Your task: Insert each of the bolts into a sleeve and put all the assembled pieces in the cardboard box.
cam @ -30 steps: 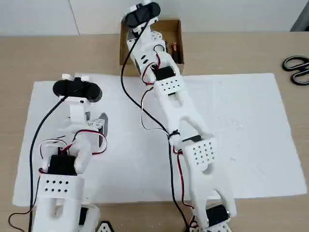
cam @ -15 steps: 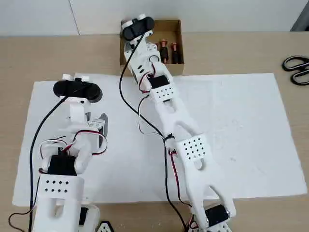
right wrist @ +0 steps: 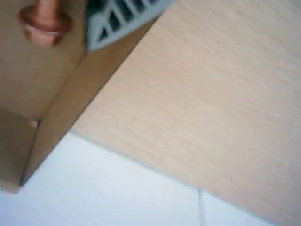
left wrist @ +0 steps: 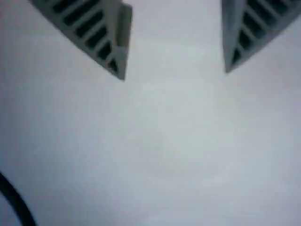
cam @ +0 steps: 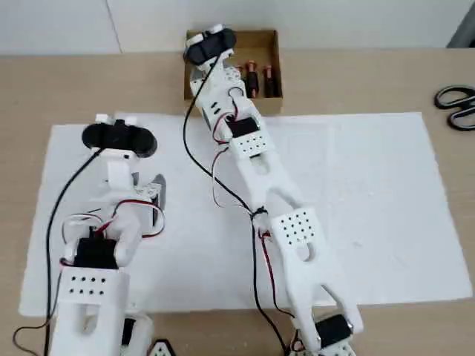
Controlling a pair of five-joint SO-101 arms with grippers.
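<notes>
Two copper-brown pieces, at least, lie side by side in the one box. The box sits at the counter's 12 o'clock edge, just beyond one white sheet. The pieces are short and stubby, each with a wider collar, and run lengthwise from 12 to 6. The right end effector hangs over the box's 9 o'clock side, with the pieces near it toward 3 o'clock; I cannot tell whether it is open or closed. The left end effector is spread open above the sheet at 9 o'clock, well apart from the box. One pair of scissors lies at 2 o'clock.
</notes>
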